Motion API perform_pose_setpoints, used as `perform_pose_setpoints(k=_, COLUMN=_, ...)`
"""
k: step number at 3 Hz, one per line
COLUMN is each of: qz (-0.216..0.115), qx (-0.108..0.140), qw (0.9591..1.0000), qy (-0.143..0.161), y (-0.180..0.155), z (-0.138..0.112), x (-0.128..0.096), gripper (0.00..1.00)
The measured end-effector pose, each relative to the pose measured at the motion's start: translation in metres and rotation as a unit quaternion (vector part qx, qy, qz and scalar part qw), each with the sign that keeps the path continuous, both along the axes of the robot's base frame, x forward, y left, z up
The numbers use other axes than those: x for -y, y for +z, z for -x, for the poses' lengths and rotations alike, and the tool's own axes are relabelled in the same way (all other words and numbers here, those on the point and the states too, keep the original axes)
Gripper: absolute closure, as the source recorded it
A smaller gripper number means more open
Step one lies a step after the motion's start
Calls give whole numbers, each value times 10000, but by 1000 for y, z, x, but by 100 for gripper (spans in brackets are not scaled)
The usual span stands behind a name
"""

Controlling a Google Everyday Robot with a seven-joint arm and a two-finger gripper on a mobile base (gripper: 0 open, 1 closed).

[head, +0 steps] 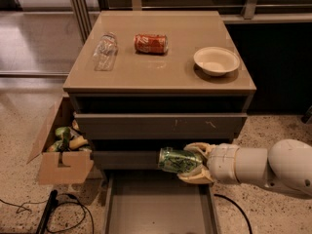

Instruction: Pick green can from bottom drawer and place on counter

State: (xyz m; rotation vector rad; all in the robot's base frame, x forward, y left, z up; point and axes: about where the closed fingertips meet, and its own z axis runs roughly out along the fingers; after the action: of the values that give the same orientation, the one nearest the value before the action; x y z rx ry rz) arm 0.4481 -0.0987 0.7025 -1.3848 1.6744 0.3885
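The camera view looks down on a grey-brown cabinet with its bottom drawer (157, 209) pulled out toward the camera, its flat grey floor bare. The white arm (265, 165) reaches in from the right edge, and its pincer (194, 163) sits above the rear part of the open drawer, just in front of the cabinet's lower face. The pincer is clenched around the green can (176, 160) — one pale finger lies over the can's top side and the other under it. The can lies on its side in the grip, its far end pointing left and away from the wrist, clear of the drawer floor below. It is well below the tabletop (161, 71) and touches nothing there.

On the tabletop a red can (151, 43) lies on its side near the back. A clear plastic bottle (105, 51) lies to its left, and a shallow cream bowl (216, 60) stands to its right — all three apart from one another. An open cardboard box (62, 165) holding some objects sits on the speckled floor, against the cabinet's left side.
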Motion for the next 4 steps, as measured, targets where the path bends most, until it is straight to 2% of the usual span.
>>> perform_pose_setpoints(k=1, qz=64, qx=51, qw=9998, qy=187, y=23, z=-22, x=-20, gripper=100)
perform_pose_setpoints(k=2, qz=166, qx=151, qw=9994, qy=249, y=56, z=-54, x=-43, gripper=100)
perform_pose_setpoints(k=3, qz=354, qx=137, qw=9991, qy=177, y=80, z=-89, x=-69, gripper=100)
perform_pose_setpoints(k=4, qz=355, qx=139, qw=9991, qy=179, y=80, z=-89, x=-69, gripper=100)
